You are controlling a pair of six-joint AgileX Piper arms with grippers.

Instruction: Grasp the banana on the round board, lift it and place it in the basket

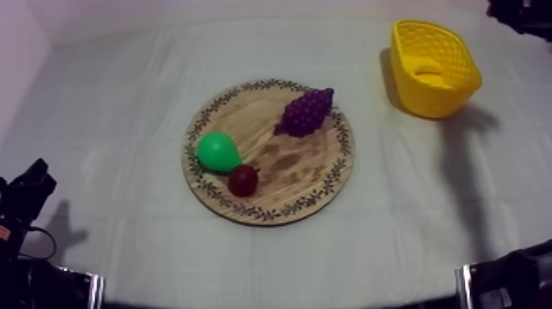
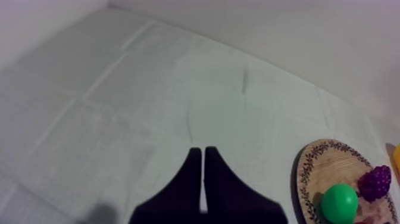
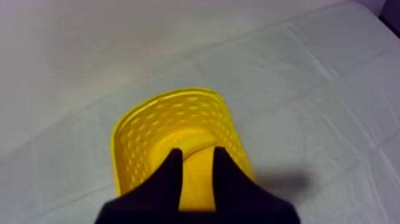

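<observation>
Lying curved inside the perforated yellow basket (image 1: 408, 89), the smooth banana (image 1: 427, 72) sits well below and ahead of the right gripper (image 3: 195, 156), whose black fingers stand apart, empty. Well away from the basket, the left gripper (image 2: 203, 152) tapers to a closed wedge above the cloth-covered counter (image 2: 119, 119).

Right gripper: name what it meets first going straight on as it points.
Probably the banana in the yellow basket: the open right gripper points straight into it, though depth is unclear.
</observation>
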